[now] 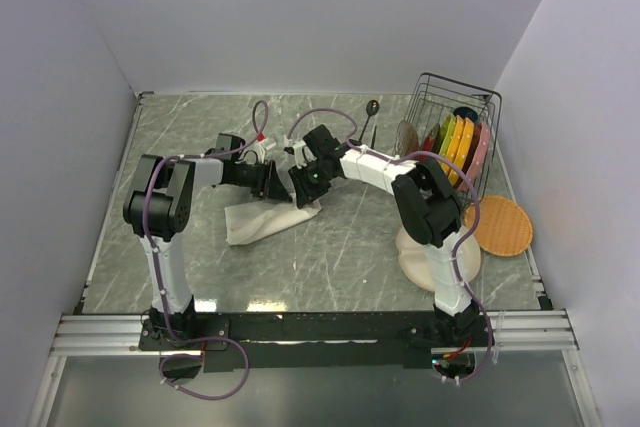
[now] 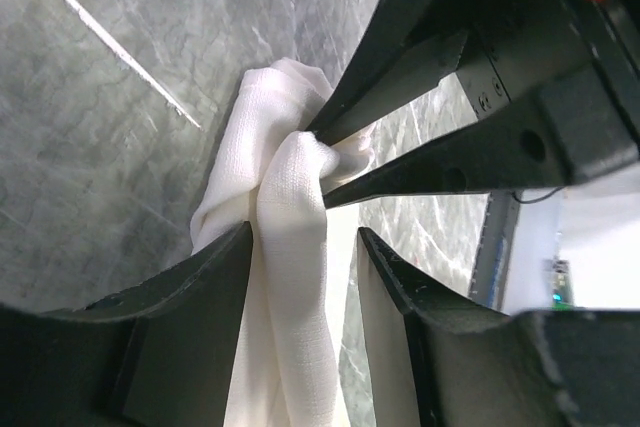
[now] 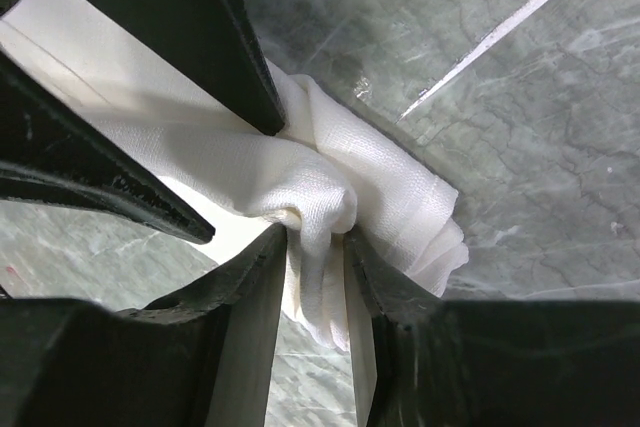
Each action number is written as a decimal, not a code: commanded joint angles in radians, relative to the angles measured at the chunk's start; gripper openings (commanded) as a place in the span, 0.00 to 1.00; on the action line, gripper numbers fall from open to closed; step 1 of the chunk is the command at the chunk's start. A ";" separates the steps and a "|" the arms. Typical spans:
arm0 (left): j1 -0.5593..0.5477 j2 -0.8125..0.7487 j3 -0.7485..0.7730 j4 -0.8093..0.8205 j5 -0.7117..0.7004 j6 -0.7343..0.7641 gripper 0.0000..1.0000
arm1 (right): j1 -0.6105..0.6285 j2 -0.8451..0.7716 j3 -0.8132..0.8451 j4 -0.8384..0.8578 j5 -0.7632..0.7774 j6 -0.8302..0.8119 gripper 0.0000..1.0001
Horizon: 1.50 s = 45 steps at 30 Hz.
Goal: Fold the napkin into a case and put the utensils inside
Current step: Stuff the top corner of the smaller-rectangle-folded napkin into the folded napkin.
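The cream-white napkin lies bunched on the marble table, left of centre. Both grippers meet at its upper right end. My right gripper is shut on a gathered fold of the napkin. The left wrist view shows the same pinch, with the right gripper coming in from the upper right. My left gripper is open around the napkin; the cloth touches one finger and a gap shows beside the other. A dark spoon rests at the back, apart from both grippers.
A wire dish rack with several colourful plates stands at the back right. An orange round plate lies on the right. A beige plate sits partly under the right arm. Walls close the table on three sides.
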 commanded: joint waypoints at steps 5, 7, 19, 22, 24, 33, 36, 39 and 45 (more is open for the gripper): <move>-0.022 -0.089 -0.071 0.184 -0.008 0.026 0.52 | -0.019 0.033 0.005 -0.018 -0.014 0.034 0.37; -0.025 -0.092 -0.077 0.196 -0.014 0.032 0.52 | -0.019 0.035 0.006 -0.018 -0.020 0.039 0.37; -0.063 -0.111 -0.085 0.172 -0.034 0.123 0.44 | -0.030 0.030 0.006 -0.017 -0.031 0.049 0.36; -0.071 -0.106 -0.077 0.146 -0.043 0.140 0.40 | -0.029 0.030 0.008 -0.015 -0.031 0.049 0.35; -0.073 -0.106 -0.080 0.153 -0.048 0.134 0.34 | -0.030 0.032 0.011 -0.017 -0.031 0.049 0.35; -0.068 -0.072 -0.043 0.103 -0.066 0.091 0.01 | -0.036 0.010 0.026 -0.021 -0.052 0.046 0.37; -0.065 -0.063 -0.019 0.072 -0.054 0.077 0.01 | -0.052 -0.011 0.061 -0.049 -0.081 0.060 0.39; -0.065 -0.058 -0.013 0.050 -0.051 0.066 0.01 | -0.081 -0.046 0.092 -0.067 -0.118 0.092 0.39; -0.065 -0.048 -0.019 0.074 -0.060 -0.026 0.01 | -0.101 -0.079 0.108 -0.078 -0.107 0.111 0.37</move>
